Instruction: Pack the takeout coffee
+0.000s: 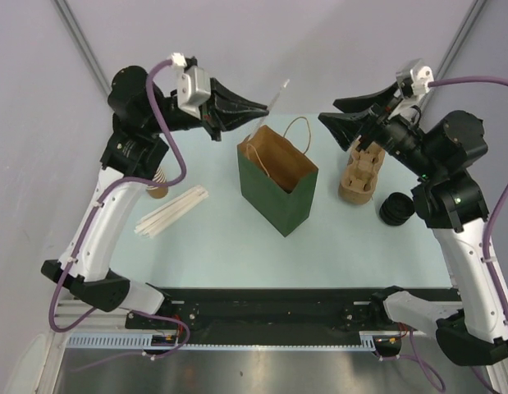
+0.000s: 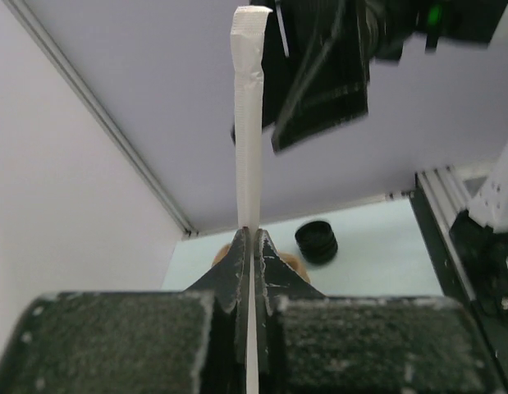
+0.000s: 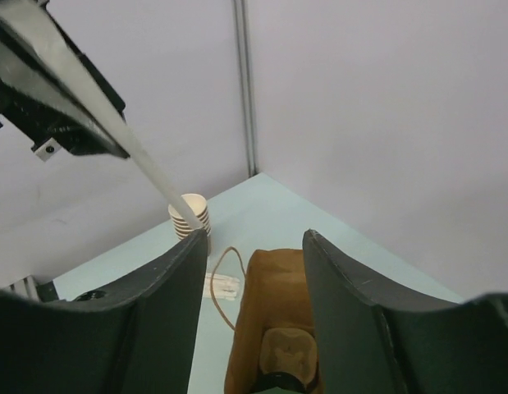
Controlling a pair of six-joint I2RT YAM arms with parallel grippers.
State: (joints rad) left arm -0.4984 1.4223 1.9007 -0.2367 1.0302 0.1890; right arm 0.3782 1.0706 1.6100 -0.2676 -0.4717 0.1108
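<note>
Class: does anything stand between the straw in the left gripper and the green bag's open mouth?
Nothing visible does. The left gripper holds the straw raised near the bag, whose mouth is open.

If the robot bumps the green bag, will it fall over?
Maybe. The green paper bag stands tall on a narrow base, so a push high up would likely tip it. It looks like thin paper and something shows inside, so it probably has some weight but might slide or crumple.

left arm (image 1: 106,217) raised, jaws shut | right arm (image 1: 475,263) raised, jaws apart
</note>
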